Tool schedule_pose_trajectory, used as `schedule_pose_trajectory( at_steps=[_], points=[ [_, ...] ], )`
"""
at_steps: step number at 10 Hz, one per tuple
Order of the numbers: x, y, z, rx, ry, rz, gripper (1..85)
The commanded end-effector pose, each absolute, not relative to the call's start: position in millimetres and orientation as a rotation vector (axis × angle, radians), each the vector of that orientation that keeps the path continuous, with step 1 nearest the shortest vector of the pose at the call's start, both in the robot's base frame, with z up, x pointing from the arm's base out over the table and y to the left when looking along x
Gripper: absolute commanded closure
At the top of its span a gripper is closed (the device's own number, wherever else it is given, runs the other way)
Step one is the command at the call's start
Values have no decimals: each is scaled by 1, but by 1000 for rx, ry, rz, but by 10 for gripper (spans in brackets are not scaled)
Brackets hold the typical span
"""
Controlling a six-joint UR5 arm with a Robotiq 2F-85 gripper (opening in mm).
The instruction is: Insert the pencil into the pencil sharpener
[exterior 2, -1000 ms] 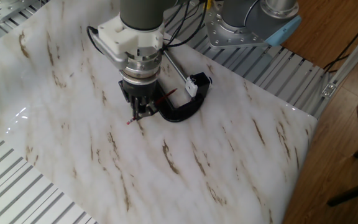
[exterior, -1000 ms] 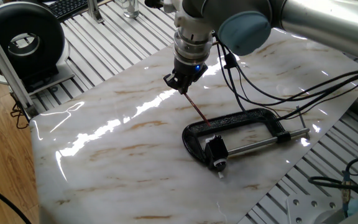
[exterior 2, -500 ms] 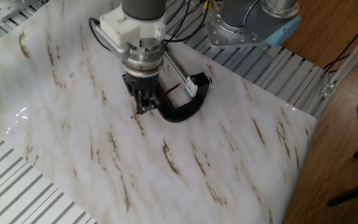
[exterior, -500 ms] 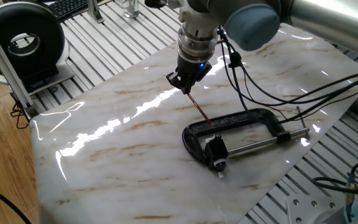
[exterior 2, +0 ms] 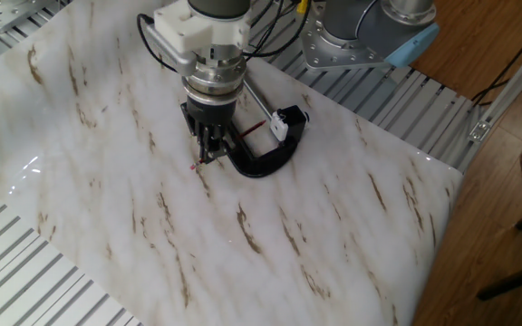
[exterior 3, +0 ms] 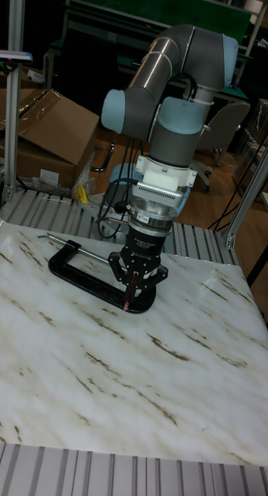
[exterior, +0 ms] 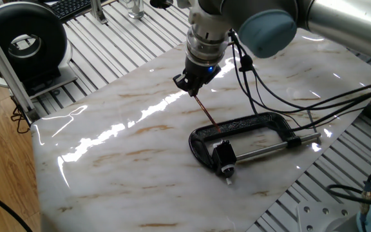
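The gripper (exterior: 194, 84) has edged toward the C-clamp (exterior: 250, 132) — fingers closed on the pencil (exterior: 206, 111) (tip low, angled at the pencil sharpener (exterior: 223, 156)) — slight misalignment could jam it against the clamp.

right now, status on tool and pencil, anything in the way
Tool shut on pencil, held slanted above the table. Its tip sits over the clamp frame. Sharpener inside the clamp, not yet entered. Nothing else between.

The thin dark-red pencil (exterior: 205, 111) slants down from the jaws toward the table (exterior: 121, 161). The small black pencil sharpener (exterior: 223, 155) sits inside the clamp.
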State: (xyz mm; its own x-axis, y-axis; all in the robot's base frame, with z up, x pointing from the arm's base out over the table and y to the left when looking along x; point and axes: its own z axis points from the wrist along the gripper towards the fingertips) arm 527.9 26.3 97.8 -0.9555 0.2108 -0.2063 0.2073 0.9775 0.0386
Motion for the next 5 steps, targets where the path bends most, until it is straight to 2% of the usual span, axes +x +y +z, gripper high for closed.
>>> schedule_pose_trajectory(
  at_steps=[1,5],
  points=[
    [536,34,95,324,2889,49,847],
    [541,42,81,326,2889,42,847]
  ],
)
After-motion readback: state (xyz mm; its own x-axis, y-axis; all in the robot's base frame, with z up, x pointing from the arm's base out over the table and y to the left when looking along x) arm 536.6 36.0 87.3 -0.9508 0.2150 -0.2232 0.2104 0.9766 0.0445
